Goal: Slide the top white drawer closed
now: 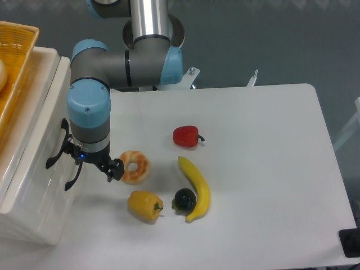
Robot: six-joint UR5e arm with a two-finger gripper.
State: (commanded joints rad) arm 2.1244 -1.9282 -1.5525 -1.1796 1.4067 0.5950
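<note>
The arm was bent down against the drawer (39, 121) front; the gripper (90, 163) jaws were open.

Showing a glossy white drawer (34, 169) with black handle (56, 153), yellow basket (14, 73), red pepper (186, 136), yellow pepper (144, 205), yellow banana (197, 188), grey-and-blue arm (90, 107).
</note>
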